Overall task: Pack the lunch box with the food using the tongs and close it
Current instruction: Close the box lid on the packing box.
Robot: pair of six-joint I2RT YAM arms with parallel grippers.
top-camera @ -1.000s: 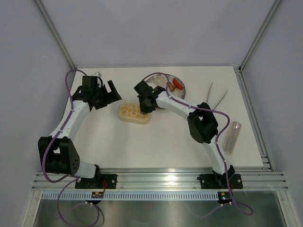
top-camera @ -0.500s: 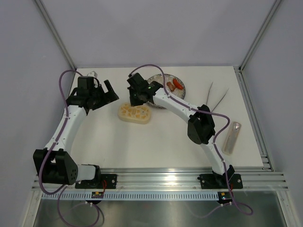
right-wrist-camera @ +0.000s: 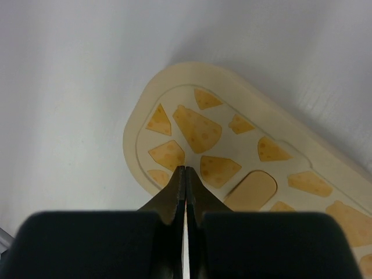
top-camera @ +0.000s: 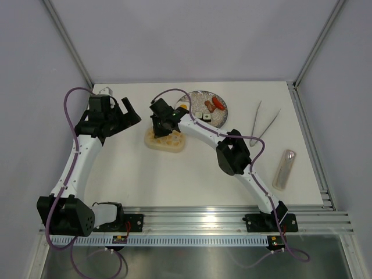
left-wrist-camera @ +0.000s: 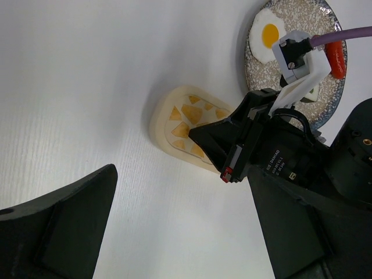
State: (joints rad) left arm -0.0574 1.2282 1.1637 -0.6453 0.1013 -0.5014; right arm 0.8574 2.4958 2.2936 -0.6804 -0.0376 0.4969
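Observation:
The lunch box (top-camera: 166,140) lies left of centre with its cream lid (right-wrist-camera: 244,145) on it, printed with yellow cheese wedges. My right gripper (top-camera: 163,129) is shut and empty, its tips (right-wrist-camera: 185,170) right above the lid's left end; I cannot tell whether they touch it. My left gripper (top-camera: 125,115) hangs open and empty to the left of the box (left-wrist-camera: 180,122), well apart from it. The food sits on the round silver plate (top-camera: 200,96): a fried egg (left-wrist-camera: 268,32), a red sausage (top-camera: 218,103) and two sushi rolls (top-camera: 204,116). The tongs (top-camera: 261,122) lie at the right.
A clear plastic tube (top-camera: 283,168) lies near the table's right edge. The right arm (top-camera: 232,152) stretches across from the lower right, past the plate (left-wrist-camera: 258,58). Grey walls close in the table at the back and sides.
My right gripper has swung left from over the lunch box lid's right end to over its left end. My left arm has drawn back to the left, away from the box.

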